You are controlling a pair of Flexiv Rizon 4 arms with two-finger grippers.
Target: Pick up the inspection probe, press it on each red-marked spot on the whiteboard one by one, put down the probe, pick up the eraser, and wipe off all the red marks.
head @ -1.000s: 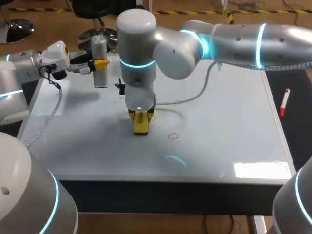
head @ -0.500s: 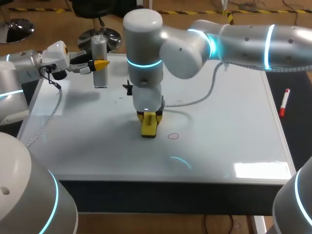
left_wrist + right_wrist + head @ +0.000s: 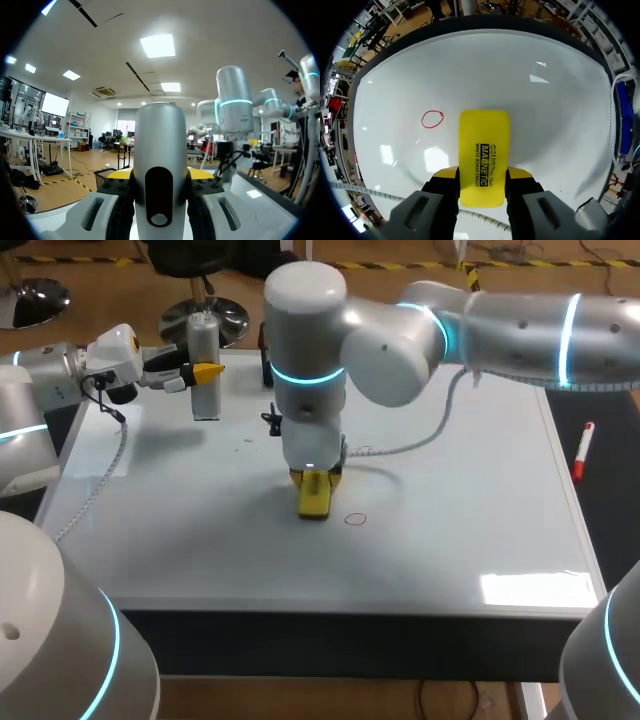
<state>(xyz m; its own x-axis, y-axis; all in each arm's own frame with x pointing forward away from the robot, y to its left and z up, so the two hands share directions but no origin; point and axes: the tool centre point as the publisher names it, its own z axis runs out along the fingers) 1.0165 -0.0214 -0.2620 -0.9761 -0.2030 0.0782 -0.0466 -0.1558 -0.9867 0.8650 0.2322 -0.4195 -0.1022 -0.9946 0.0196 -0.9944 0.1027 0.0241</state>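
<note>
Near the middle of the board (image 3: 470, 500), the eraser (image 3: 484, 145) is pinched by the right pincer (image 3: 483, 175), with both yellow tips pressed against its long sides close to one end. A red ring (image 3: 431, 119) is seen just beside the eraser, ahead of the pincer and off to one side, apart from it and not yet covered.

That is the first risk: if the stroke is carried straight ahead, the ring may be passed by and left whole. Whether the pad is flat on the board cannot be told. If only an edge is pressed down, a smear or half a ring could be left. Since the eraser is gripped near its end, a hard push could make it pivot or slip between the tips. The cable (image 3: 400, 445) trailing behind the right arm could be dragged over the board.

At the far left corner, the probe (image 3: 204, 365) is held upright, clamped in the left pincer (image 3: 161, 175), well apart from the wiping. It has not been put down, and it could be knocked by a wide sweep.
</note>
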